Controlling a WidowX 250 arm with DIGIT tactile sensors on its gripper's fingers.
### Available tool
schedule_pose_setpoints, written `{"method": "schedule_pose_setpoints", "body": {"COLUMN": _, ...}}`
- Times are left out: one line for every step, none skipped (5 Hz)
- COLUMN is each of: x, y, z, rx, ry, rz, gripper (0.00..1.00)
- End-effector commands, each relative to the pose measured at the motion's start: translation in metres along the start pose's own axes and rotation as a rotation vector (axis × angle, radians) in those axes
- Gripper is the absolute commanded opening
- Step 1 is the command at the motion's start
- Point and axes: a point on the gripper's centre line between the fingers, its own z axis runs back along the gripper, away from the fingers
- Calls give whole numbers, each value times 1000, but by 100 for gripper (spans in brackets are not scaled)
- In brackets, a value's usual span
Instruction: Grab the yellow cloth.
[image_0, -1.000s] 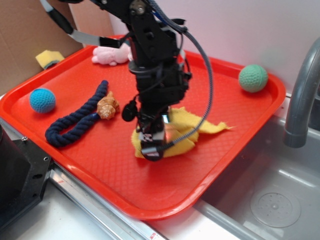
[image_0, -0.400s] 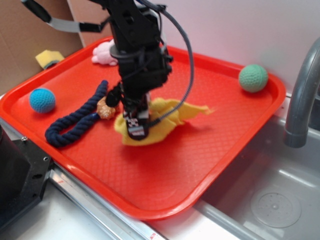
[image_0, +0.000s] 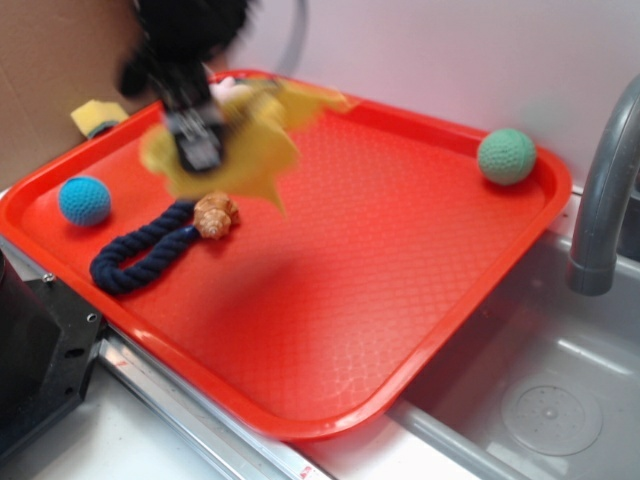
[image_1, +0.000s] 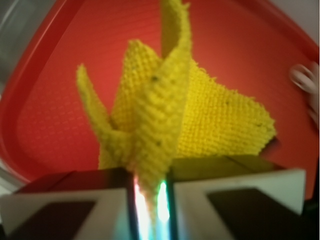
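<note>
You see the cloth (image_0: 245, 150) pinched between the closed fingers of the gripper (image_0: 197, 140), hanging clear above the tray (image_0: 400, 260), with the rope (image_0: 150, 245) and shell (image_0: 215, 214) just below it.

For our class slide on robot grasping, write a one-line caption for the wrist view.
Gripper shut on the mustard-yellow coarse-woven cloth, which hangs bunched above the red plastic tray.
</note>
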Motion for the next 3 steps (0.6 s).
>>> {"method": "schedule_pose_setpoints", "body": {"x": 21, "y": 26, "z": 101, "rx": 47, "ry": -84, "rz": 267, "gripper": 0}}
{"method": "schedule_pose_setpoints", "body": {"x": 22, "y": 43, "z": 104, "rx": 41, "ry": -52, "rz": 346, "gripper": 0}}
{"method": "schedule_pose_setpoints", "body": {"x": 19, "y": 50, "z": 101, "rx": 40, "ry": -47, "rz": 374, "gripper": 0}}
